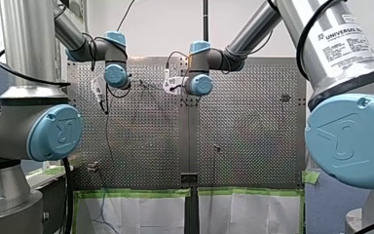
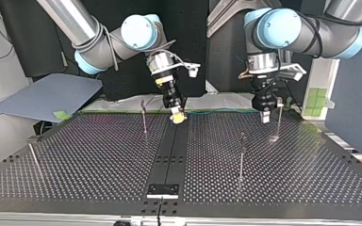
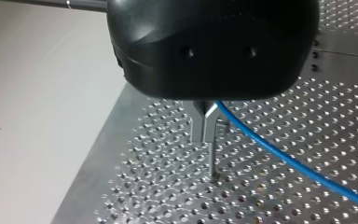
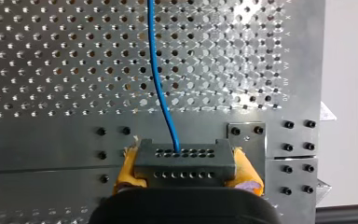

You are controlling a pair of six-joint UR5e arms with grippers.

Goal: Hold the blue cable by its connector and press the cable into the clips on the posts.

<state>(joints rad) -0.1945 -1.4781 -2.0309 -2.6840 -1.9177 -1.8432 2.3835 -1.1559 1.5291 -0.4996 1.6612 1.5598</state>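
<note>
Right wrist view: gripper [image 4: 186, 164] clamps connector [image 4: 184, 157], cable [image 4: 157, 79] ahead.

From the top view, you find my right gripper [image 2: 178, 116] over the middle seam of the table [image 2: 99, 160], near its far edge, with my left gripper [image 2: 265, 116] to its right. One post [image 2: 144, 120] stands just left of my right gripper, another [image 2: 279, 120] just right of my left gripper, and a third [image 2: 242, 157] nearer the camera, between the two grippers. The connector [image 4: 185, 161] sits clamped between my right gripper's fingers [image 4: 128, 163], and the cable [image 4: 161, 84] runs ahead from it over the table and passes beside my left gripper.
</note>
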